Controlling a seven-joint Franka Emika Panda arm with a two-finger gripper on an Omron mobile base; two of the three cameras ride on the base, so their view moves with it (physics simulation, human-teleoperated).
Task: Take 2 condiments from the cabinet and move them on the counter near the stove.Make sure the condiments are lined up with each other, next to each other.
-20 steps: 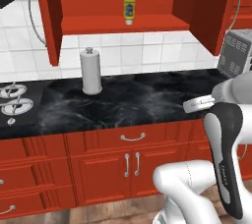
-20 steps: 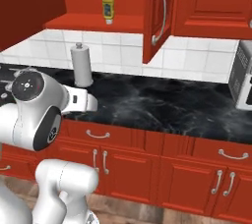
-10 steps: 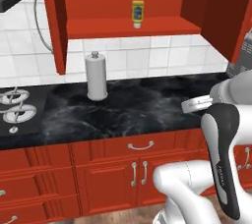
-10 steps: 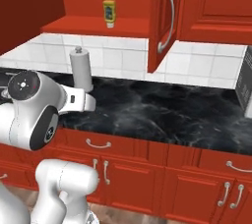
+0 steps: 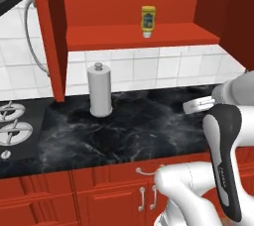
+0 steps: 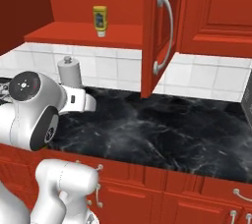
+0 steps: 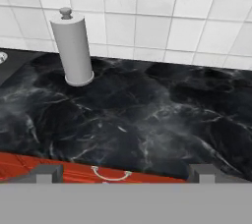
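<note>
A yellow squeeze bottle (image 5: 148,21) (image 6: 100,20) with a blue label, one of the condiments, stands upright on the shelf of the open red cabinet (image 5: 139,37) (image 6: 74,34). Below it runs the black marble counter (image 5: 144,131) (image 6: 167,129) (image 7: 147,115). The stove (image 5: 12,130) with its round burner grates lies at the counter's left end. In the hand view my gripper (image 7: 123,173) is open, its two fingertips (image 7: 45,171) wide apart with nothing between them. It hangs over the counter's front edge, well below the shelf.
A tall grey cylinder with a knob top (image 5: 100,91) (image 6: 70,70) (image 7: 73,46) stands on the counter against the white tiles, below and left of the bottle. The open cabinet door (image 6: 153,31) with a long silver handle juts out. Red drawer fronts (image 5: 99,190) sit under the counter.
The whole picture has shifted: the base has driven left and closer, so cabinet and cylinder sit further right and larger in the left base view. The gripper stays open.
</note>
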